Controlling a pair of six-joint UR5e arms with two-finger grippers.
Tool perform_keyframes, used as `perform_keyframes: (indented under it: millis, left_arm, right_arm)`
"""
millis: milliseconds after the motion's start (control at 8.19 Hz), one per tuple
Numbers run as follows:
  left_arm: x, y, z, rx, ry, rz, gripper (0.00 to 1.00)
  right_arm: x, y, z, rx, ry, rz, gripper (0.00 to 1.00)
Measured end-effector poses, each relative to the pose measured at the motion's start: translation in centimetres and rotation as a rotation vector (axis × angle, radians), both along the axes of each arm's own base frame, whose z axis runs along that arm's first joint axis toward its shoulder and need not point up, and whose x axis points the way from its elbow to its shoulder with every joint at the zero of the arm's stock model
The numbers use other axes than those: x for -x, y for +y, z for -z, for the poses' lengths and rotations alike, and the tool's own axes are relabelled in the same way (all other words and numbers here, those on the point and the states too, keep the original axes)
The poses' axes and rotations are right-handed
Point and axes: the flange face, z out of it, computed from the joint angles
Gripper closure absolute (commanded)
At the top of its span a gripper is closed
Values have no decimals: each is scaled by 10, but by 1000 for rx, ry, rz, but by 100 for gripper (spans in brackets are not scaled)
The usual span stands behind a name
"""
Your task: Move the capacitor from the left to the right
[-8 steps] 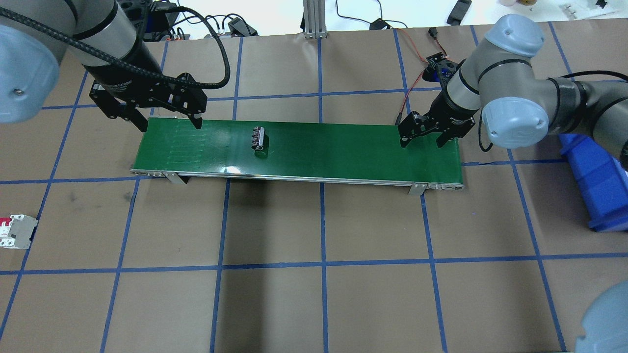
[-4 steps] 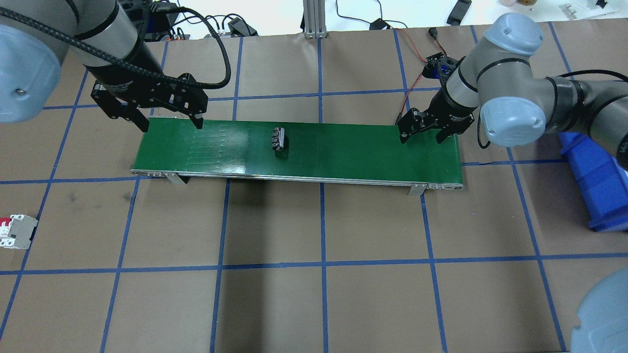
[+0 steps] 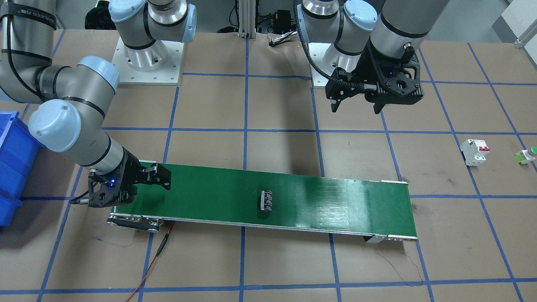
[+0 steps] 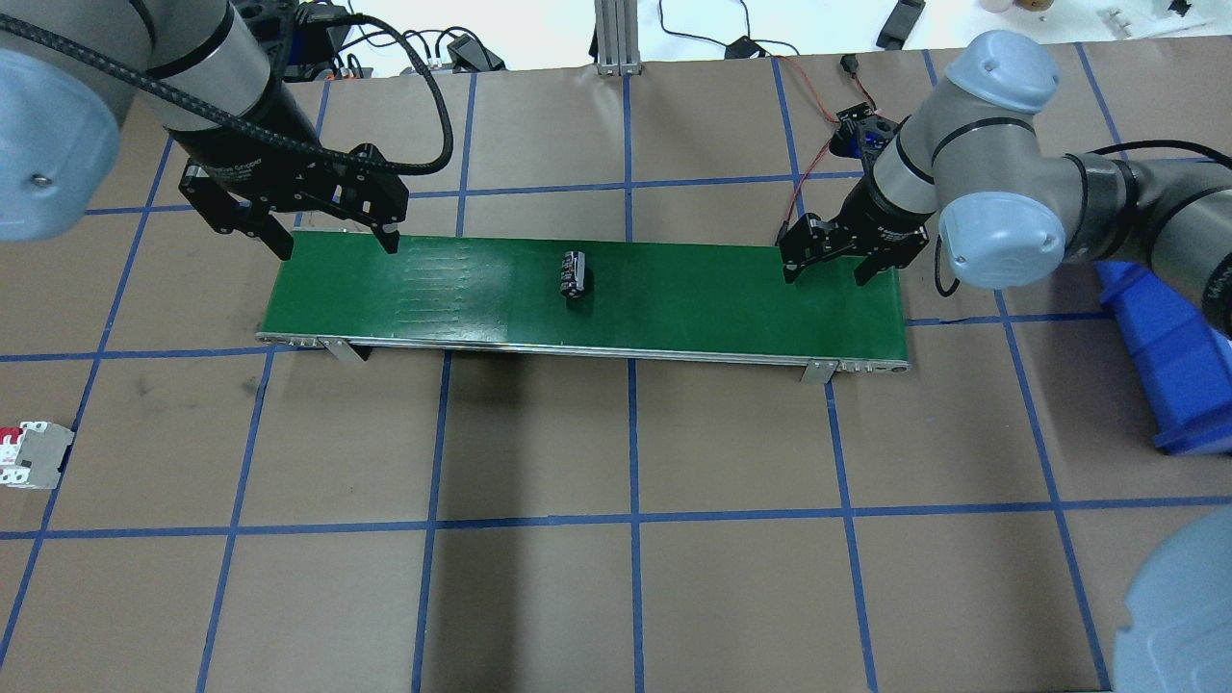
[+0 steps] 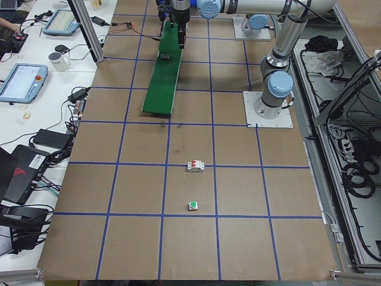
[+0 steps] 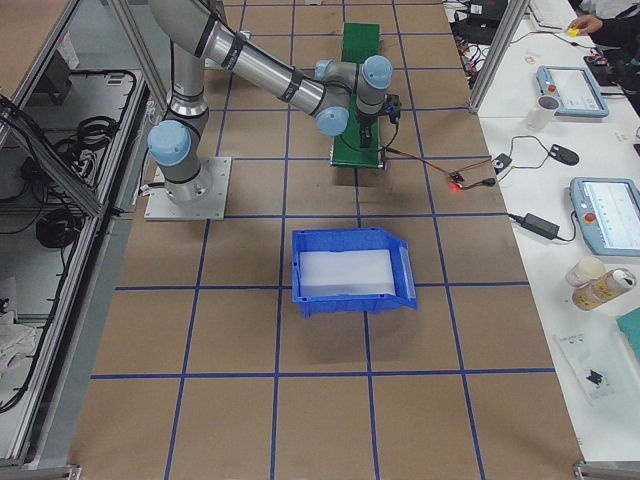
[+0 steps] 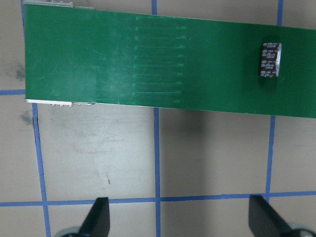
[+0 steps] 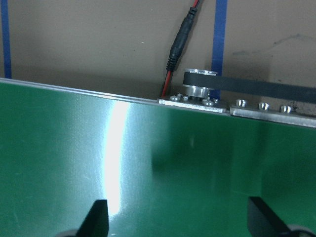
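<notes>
While lying flat, the capacitor (image 4: 575, 273) points across the green belt (image 4: 693, 298).

Table (image 4: 635, 597) carries conveyor (image 4: 674, 298), breaker (image 3: 474, 152), button (image 3: 526, 156), bin (image 6: 340, 236).

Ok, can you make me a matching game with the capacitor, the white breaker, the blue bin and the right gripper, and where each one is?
Things:
1. capacitor
2. white breaker
3. blue bin
4. right gripper

Places:
A. open, over one end of the green belt
B. near the green-capped button
C. lying near the belt's middle
D. on the table past the belt's end, on the robot's right

Pairs: 1-C, 2-B, 3-D, 4-A.
</notes>
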Motion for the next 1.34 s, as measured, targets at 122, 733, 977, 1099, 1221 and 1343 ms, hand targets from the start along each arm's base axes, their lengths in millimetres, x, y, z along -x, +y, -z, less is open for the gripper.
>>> perform_keyframes:
  millis: [122,733,977,1099,1221,1343]
  left_arm:
    - [0,0,0,1,0,0,0]
    - [0,1,0,0,-1,0,0]
    - [0,1,1,-1,-1,0,0]
    - [0,1,1,-2,-1,0,0]
    - [0,1,1,-3,0,-1,0]
    - [0,1,1,-3,0,-1,0]
  right_arm:
    - [0,0,1,-3,0,3,0]
    - [0,0,1,-6,0,8,0]
    - [0,0,1,-12,-1,32,0]
    - [-1,1,-1,-14,-4,51,0]
    - [-2,1,-2,-20,-9,81,0]
    - [-4,2,-3,-24,-10,101,0]
